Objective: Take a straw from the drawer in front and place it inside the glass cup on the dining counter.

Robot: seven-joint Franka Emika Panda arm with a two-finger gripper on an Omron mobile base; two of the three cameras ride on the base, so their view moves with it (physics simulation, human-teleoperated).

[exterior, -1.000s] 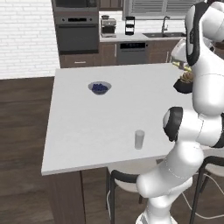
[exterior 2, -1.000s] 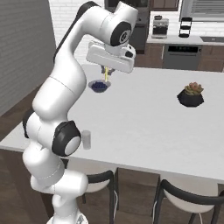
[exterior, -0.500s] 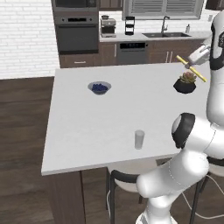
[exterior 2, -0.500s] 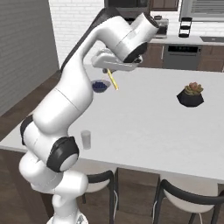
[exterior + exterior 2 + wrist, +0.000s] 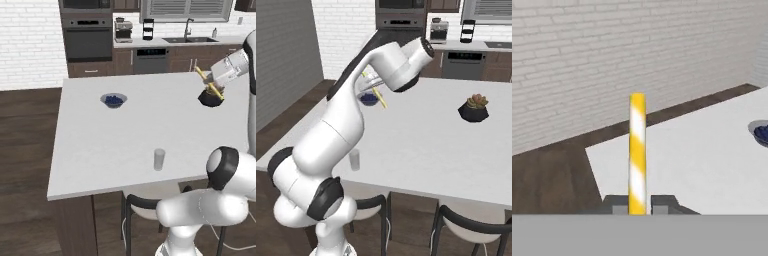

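The gripper (image 5: 637,206) pinches the straw (image 5: 637,150) tilted, high over the counter (image 5: 125,135); the cup (image 5: 159,159) stands well below, near the front edge.

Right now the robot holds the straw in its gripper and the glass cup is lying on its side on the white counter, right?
Not quite. The cup stands upright on the counter, near its front edge, as the left base view shows. The rest holds: the gripper is shut on the straw, seen in the hand view.

Yellow-white striped straw (image 5: 637,150) tilted above dining counter (image 5: 125,135), glass cup (image 5: 159,159) upright
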